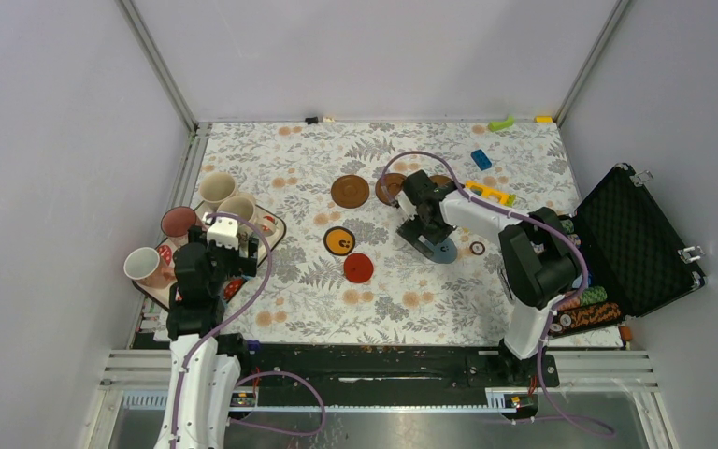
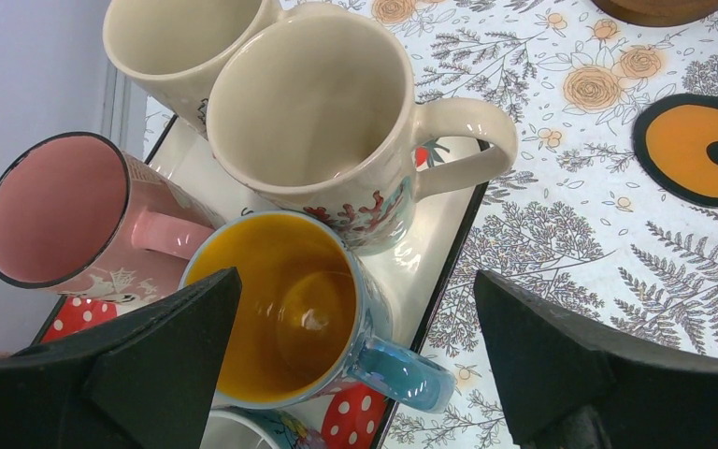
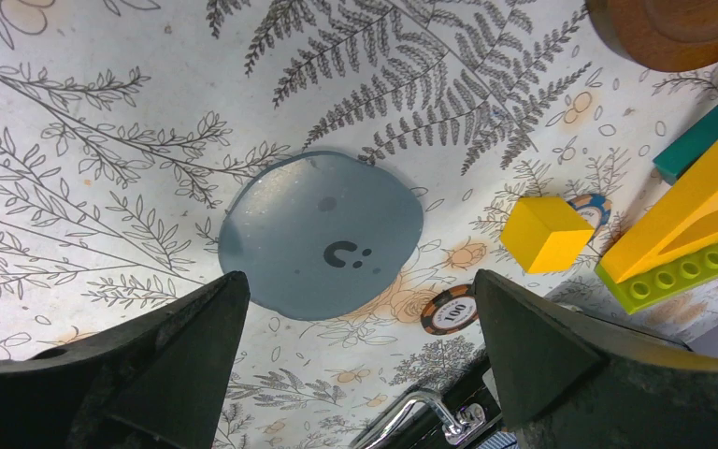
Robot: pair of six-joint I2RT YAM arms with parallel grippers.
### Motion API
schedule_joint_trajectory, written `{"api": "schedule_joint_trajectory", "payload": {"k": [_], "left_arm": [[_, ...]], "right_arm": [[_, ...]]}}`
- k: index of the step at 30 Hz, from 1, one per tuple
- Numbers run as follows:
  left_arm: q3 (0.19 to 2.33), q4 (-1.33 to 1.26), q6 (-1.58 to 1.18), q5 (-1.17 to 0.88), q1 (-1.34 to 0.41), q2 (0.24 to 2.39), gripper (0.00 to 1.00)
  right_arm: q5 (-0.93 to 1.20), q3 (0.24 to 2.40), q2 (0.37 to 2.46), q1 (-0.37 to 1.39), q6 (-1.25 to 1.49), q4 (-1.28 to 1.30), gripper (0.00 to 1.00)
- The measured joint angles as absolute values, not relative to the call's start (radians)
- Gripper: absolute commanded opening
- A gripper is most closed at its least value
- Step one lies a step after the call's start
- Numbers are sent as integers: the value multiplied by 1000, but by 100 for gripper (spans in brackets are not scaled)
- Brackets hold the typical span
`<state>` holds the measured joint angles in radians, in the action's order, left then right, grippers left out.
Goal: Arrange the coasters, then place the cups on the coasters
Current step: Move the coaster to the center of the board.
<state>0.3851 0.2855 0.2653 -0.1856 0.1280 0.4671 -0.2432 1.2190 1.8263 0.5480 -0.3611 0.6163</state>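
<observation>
Several cups stand on a tray [image 2: 449, 220] at the table's left. In the left wrist view they are a blue cup with a yellow inside [image 2: 280, 309], a pink cup [image 2: 51, 210], two cream cups [image 2: 308, 103] and part of a cup with a white inside. My left gripper [image 2: 355, 285] hangs open over the blue cup and touches nothing. From above it shows at the tray [image 1: 229, 251]. Coasters lie mid-table: brown [image 1: 350, 191], orange with a black rim [image 1: 339, 241], red [image 1: 358, 267] and grey-blue [image 3: 323, 234]. My right gripper [image 3: 360, 290] is open just above the grey-blue one.
An open black case [image 1: 636, 238] with poker chips [image 1: 584, 304] sits at the right edge. By the right gripper lie a yellow cube [image 3: 547, 234], a loose chip [image 3: 449, 309], a yellow-green brick [image 3: 701, 234] and another brown coaster [image 3: 678, 28]. A black and orange chip lies nearby.
</observation>
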Motion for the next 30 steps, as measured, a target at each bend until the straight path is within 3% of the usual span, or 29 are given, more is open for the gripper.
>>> {"api": "schedule_joint_trajectory", "payload": {"k": [15, 30], "left_arm": [[385, 285, 265, -183, 128, 467, 99], [385, 285, 265, -183, 128, 467, 99]], "right_arm": [[-278, 1221, 1876, 616, -344, 670, 100], [-385, 1320, 1963, 641, -308, 737, 87]]}}
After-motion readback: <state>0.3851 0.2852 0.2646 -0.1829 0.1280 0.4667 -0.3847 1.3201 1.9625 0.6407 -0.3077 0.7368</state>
